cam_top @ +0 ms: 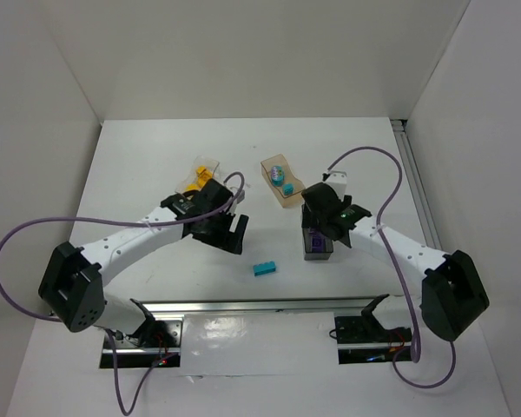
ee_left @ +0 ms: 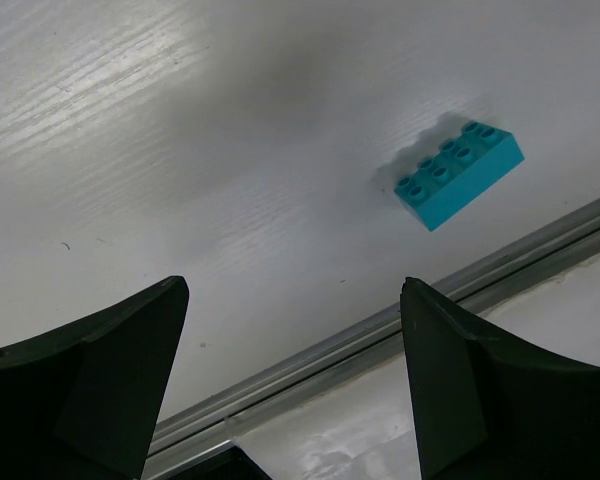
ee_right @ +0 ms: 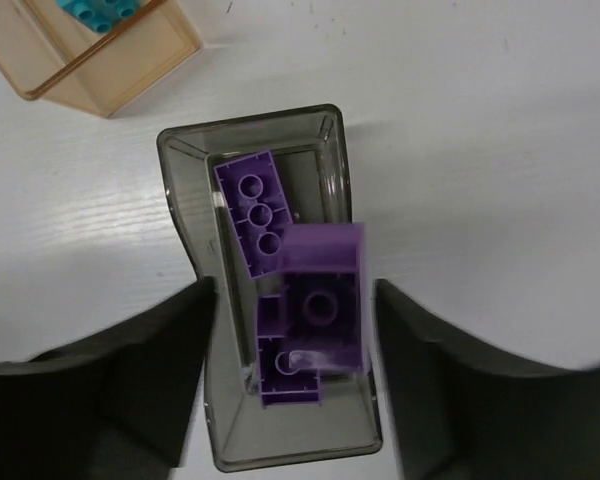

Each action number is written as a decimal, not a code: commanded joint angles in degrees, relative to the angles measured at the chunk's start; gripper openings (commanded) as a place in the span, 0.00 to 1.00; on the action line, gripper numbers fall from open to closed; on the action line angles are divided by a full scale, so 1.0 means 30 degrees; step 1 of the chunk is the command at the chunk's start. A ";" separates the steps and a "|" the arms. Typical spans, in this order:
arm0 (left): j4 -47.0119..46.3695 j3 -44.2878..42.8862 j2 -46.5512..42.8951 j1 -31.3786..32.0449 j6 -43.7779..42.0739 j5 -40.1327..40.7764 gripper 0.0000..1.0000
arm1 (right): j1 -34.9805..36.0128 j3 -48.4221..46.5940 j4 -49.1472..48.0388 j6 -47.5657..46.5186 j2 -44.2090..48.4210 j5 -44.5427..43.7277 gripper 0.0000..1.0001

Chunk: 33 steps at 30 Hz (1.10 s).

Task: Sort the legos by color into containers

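- The white table (cam_top: 156, 156) carries everything.
- The left gripper (ee_left: 290, 300) hovers over bare table, fingers spread wide and holding nothing.
- The right gripper (ee_right: 292, 290) hangs over the dark smoky grey plastic tub (ee_right: 175, 170), fingers apart on either side of it.
- The translucent tan tub (cam_top: 288, 198) stands just behind the grey one and holds teal pieces (cam_top: 282, 178).
- The clear tub (cam_top: 191, 181), partly behind the left arm, holds yellow-orange bricks (cam_top: 202, 169).
- Purple studded bricks (ee_right: 255, 210) lie in the grey tub.
- One cyan rectangular brick (ee_left: 460, 172) lies loose on the table between the arms.
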<state>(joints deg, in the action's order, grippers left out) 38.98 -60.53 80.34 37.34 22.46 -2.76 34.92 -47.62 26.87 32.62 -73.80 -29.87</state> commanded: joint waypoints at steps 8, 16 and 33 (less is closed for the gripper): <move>0.1183 -0.2670 -0.1606 -0.1249 0.1039 0.1947 0.95 | 0.4177 -0.3579 0.1677 -0.0881 -0.0332 -0.2355 0.89; 0.2297 -0.3641 -0.4921 -0.5150 0.1889 0.2092 0.95 | 0.8718 -0.2673 0.0353 -0.4573 -0.3139 0.1782 0.90; 0.2651 -0.3436 -0.4718 -0.6559 0.1537 0.1654 0.95 | 1.0334 -0.3054 0.0949 -0.6536 -0.6687 0.2719 0.89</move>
<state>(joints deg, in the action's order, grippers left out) 46.96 -70.50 66.43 17.91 27.22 2.55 65.82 -56.18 30.17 15.07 -93.60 -22.48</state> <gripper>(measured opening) 0.946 0.901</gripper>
